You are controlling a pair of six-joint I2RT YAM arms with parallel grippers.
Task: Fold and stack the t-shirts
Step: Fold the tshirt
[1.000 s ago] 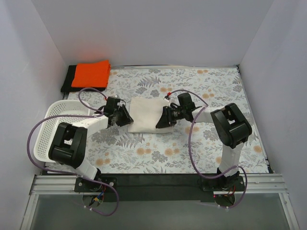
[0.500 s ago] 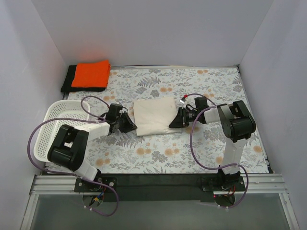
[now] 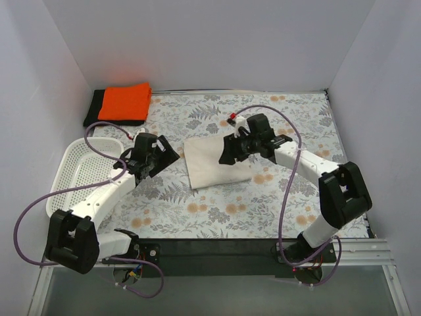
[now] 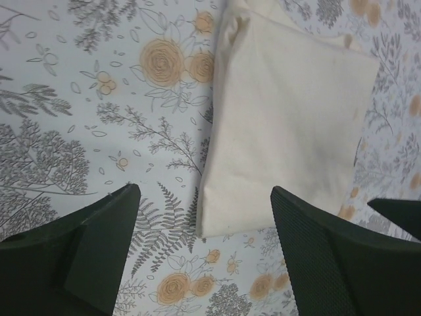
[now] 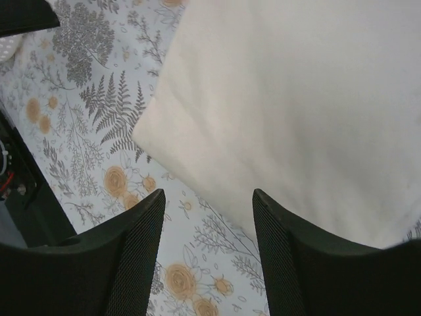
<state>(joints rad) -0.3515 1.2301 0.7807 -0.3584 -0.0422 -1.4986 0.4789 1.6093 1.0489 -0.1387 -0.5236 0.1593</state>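
Left fingers [image 4: 92, 250]: the 2 stand wide apart, holding nothing, and hover just to the left of the cream t-shirt.
Right fingers [image 5: 125, 257]: also parted and holding nothing, they hang above the cream t-shirt's middle.
Surface [image 3: 263, 210]: a flower-printed cover carries everything.
Basket [image 3: 79, 171]: white and perforated, it sits at the left edge, close in front of the orange and black shirts.
Cream t-shirt [image 3: 214, 161]: folded into a compact rectangle, it lies flat mid-surface between the 2 arms.
Orange t-shirt [image 3: 126, 101]: folded, it lies on top of the black one in the far-left corner.
Black t-shirt [image 3: 92, 112]: it forms the bottom of that pile.
Step in hand: the cream fold looks finished, so 2 of 3 shirts are stacked and the move to the pile is not yet begun.
Next move calls for: pinching opposite edges through every layer, lifting level and together so the fold holds, then setting it squarely on the orange one.
Hidden: the black t-shirt shows only as a strip along the orange one's left and near sides, and the left arm and its cable cross part of the basket.
Cut off: each wrist view crops the cream t-shirt.
Hard to make out: how neat the lower layers are, and a dark shape at the right edge of the left wrist view.
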